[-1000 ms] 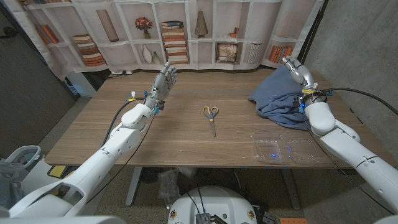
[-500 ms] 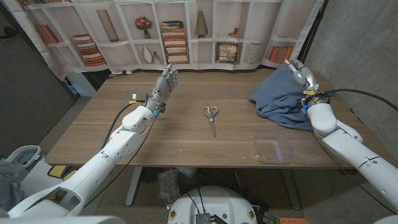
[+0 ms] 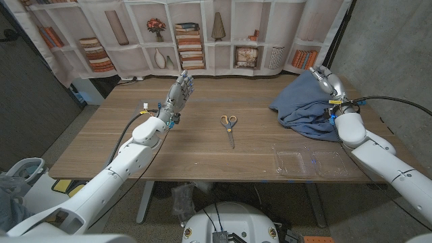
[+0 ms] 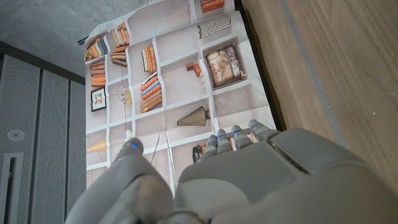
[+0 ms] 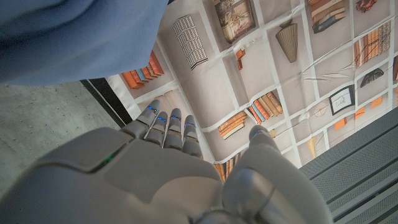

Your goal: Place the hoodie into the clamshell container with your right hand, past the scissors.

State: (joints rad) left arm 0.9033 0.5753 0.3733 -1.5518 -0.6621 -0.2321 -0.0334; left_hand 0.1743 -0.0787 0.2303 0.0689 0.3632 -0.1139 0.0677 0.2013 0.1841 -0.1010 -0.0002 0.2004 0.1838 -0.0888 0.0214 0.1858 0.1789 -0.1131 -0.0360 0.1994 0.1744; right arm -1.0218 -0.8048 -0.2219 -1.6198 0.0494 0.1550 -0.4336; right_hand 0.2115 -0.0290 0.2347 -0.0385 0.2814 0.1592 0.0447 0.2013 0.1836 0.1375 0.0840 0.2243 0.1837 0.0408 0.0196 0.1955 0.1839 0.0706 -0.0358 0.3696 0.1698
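Observation:
A blue hoodie (image 3: 305, 104) lies crumpled on the table's right side; its fabric (image 5: 74, 37) also shows in the right wrist view. My right hand (image 3: 325, 79) is raised at the hoodie's far right edge, fingers straight and apart (image 5: 168, 124), holding nothing. A clear clamshell container (image 3: 309, 163) lies open near the front right edge. Orange-handled scissors (image 3: 229, 127) lie at the table's middle. My left hand (image 3: 179, 92) stands raised over the left half, fingers together and straight (image 4: 242, 140), empty.
A backdrop printed with bookshelves (image 3: 196, 34) hangs behind the table. A concrete wall (image 3: 391, 47) rises at the right. The wooden table (image 3: 202, 152) has bare surface between the scissors and the container.
My right hand has drifted slightly right along the hoodie's far edge. The left hand stays nearly still.

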